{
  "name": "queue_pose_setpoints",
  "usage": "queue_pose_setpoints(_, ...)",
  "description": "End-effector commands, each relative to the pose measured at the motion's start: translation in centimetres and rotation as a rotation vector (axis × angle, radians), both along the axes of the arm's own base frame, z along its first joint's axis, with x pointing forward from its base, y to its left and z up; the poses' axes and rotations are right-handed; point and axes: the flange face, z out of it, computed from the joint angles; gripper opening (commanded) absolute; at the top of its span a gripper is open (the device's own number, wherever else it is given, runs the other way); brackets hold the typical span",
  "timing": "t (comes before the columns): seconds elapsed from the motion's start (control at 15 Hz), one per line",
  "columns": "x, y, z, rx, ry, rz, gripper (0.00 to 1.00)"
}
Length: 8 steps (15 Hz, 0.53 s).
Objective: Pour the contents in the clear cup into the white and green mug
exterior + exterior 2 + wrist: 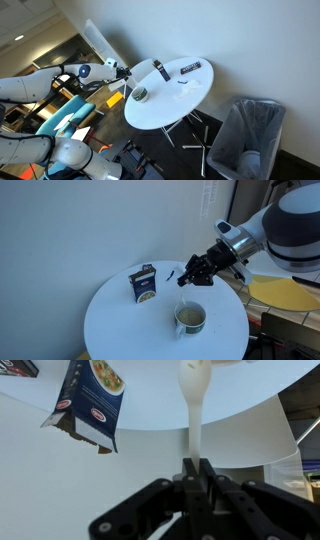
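The white and green mug [140,94] stands on the round white table [170,108], near its edge on the arm's side. It also shows in an exterior view [190,318], just below my gripper. My gripper [192,276] hovers above the table beside the mug and also shows in an exterior view [127,72]. In the wrist view my gripper [197,463] is shut on a thin white spoon-like thing [193,405] that widens at its far end. No clear cup shows in any view.
A blue pasta box [143,284] stands upright mid-table and appears in the wrist view [95,395]. A flat dark bar [190,68] lies at the table's far side. A bin with a clear bag [248,138] stands on the floor beside the table.
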Motion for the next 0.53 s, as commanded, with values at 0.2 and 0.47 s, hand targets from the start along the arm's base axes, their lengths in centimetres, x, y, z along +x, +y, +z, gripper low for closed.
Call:
queue_pose_setpoints(0.2, -3.0, -0.3, 1.2, 0.012, -0.144, 0.035, 0.03)
queue_pose_setpoints(0.47, -4.5, -0.6, 2.1, 0.029, -0.221, 0.055, 0.03)
